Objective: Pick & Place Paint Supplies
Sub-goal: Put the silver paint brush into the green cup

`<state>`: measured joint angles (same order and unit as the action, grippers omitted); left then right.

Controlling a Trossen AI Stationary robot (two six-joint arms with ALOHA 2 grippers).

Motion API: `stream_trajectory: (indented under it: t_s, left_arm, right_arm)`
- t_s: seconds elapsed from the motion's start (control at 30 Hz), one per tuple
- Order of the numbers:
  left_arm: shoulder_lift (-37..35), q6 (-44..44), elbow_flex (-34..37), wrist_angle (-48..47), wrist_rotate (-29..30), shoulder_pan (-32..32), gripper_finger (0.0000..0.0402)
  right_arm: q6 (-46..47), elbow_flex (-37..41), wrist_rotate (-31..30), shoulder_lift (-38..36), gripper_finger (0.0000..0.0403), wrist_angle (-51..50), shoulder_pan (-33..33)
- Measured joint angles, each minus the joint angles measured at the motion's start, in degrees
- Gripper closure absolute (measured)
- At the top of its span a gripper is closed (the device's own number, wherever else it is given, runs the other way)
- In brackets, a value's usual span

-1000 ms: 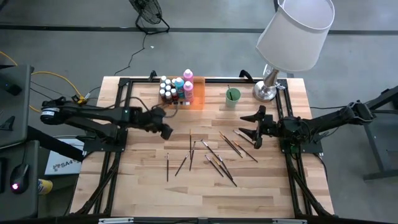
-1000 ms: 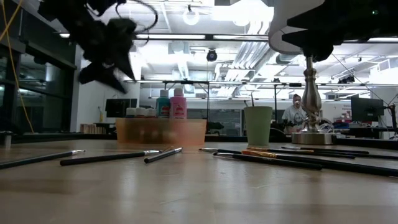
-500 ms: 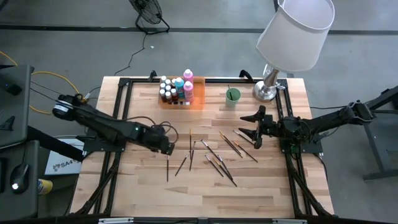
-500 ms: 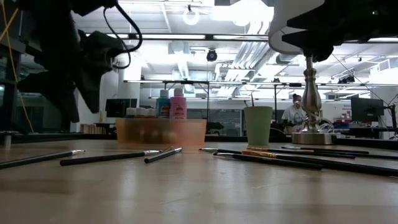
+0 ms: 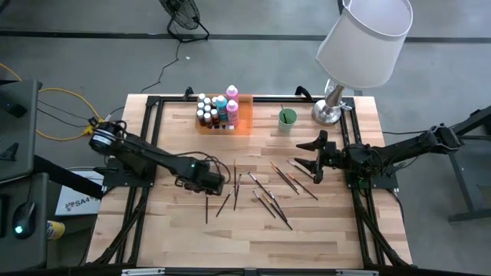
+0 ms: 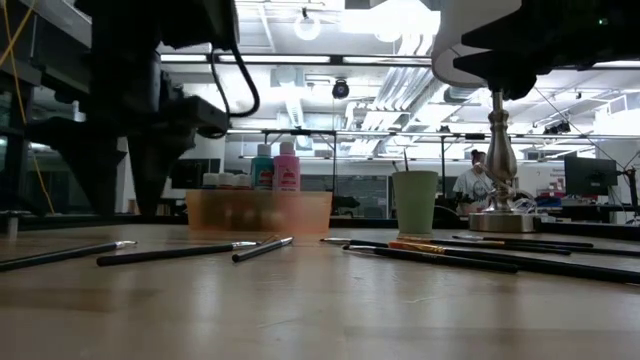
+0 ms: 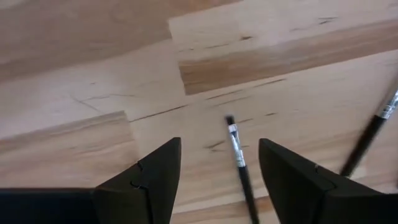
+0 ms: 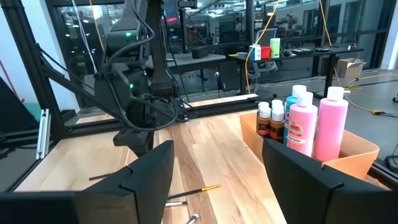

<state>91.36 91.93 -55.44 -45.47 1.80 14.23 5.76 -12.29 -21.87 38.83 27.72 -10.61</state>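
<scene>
Several thin dark paintbrushes point(image 5: 261, 188) lie flat and scattered on the wooden table. White-capped paint bottles point(image 5: 219, 109), among them pink and blue ones, stand in an orange tray point(image 5: 242, 123) at the far side. My left gripper point(image 5: 210, 184) points down, open, just above the table. Its fingers stand on either side of the bristle end of the leftmost brush point(image 7: 239, 165) without touching it. My right gripper point(image 5: 311, 156) hovers level and open over the table's right part, with nothing between its fingers point(image 8: 149, 177).
A pale green cup point(image 5: 287, 118) holding one brush stands right of the tray. A lamp point(image 5: 331, 107) with a white shade stands at the far right corner. Black frame rails point(image 5: 149, 146) run along the table's left, right and far sides. Bare wood lies near the front edge.
My left gripper has swung from beside the tray toward the table's near edge and come down, tipping and rolling until it points straight down over the leftmost brush. Its fingers have stayed open. No brush has moved.
</scene>
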Motion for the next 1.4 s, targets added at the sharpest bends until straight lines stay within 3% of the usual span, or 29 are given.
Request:
stream_trajectory:
  t_s: [0.57,1.07,1.4]
  left_arm:
    - [7.46,-0.77,-1.25,2.41,-5.39,-5.33,0.0197]
    - [7.86,-0.14,-1.14,2.89,-6.09,-4.77,0.0297]
    - [7.94,0.33,-1.05,2.90,-6.37,-3.66,0.0319]
  right_arm:
    - [0.00,-0.02,0.00,0.02,0.0164,-0.91,-0.02]
    - [0.00,-0.02,0.00,0.02,0.0164,-0.94,0.00]
    - [0.01,-0.02,0.01,0.02,0.0164,-0.96,-0.01]
